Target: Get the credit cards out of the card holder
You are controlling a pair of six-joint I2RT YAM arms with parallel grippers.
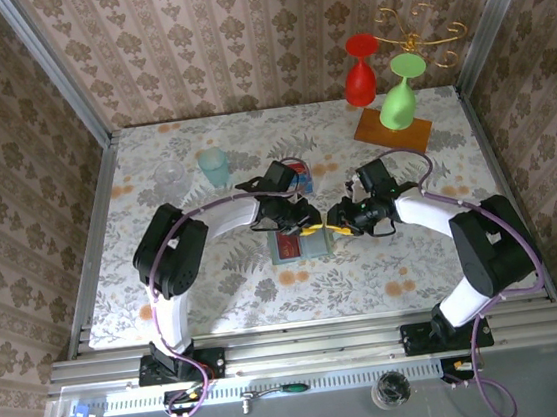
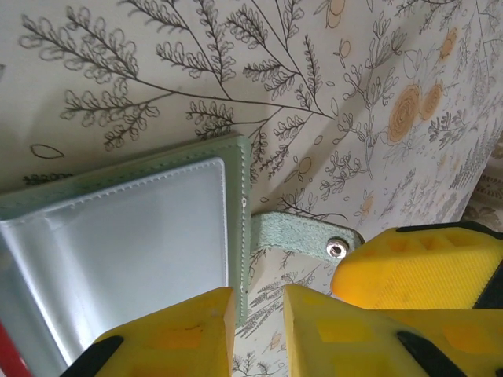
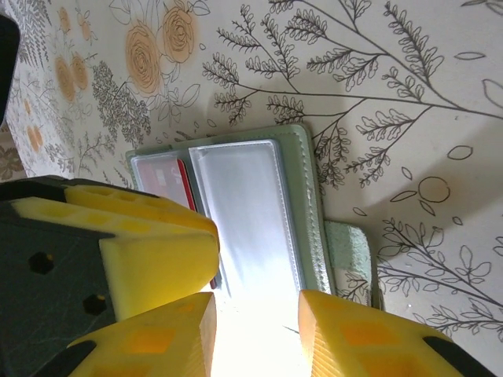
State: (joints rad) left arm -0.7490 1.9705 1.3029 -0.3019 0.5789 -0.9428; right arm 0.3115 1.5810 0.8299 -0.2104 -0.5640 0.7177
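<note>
The grey-green card holder (image 1: 298, 246) lies open on the flowered table between both arms. A red credit card (image 3: 161, 177) sits behind a clear window in its far panel, and a red edge (image 2: 6, 353) shows at the corner of the left wrist view. My left gripper (image 2: 259, 330) is open by a narrow gap, with the holder's stitched edge (image 2: 240, 228) against its left finger and bare table beside it. The snap strap (image 2: 302, 236) sticks out past that edge. My right gripper (image 3: 255, 330) is open over the glaring clear pocket (image 3: 244, 212), one finger on each side.
A red goblet (image 1: 360, 73) and a green goblet (image 1: 398, 94) hang upside down over a wooden board (image 1: 393, 130) at the back right under a gold rack. A teal cup (image 1: 213, 166) and a clear glass (image 1: 167, 176) stand at the back left. A blue and red item (image 1: 301, 174) lies behind my left wrist.
</note>
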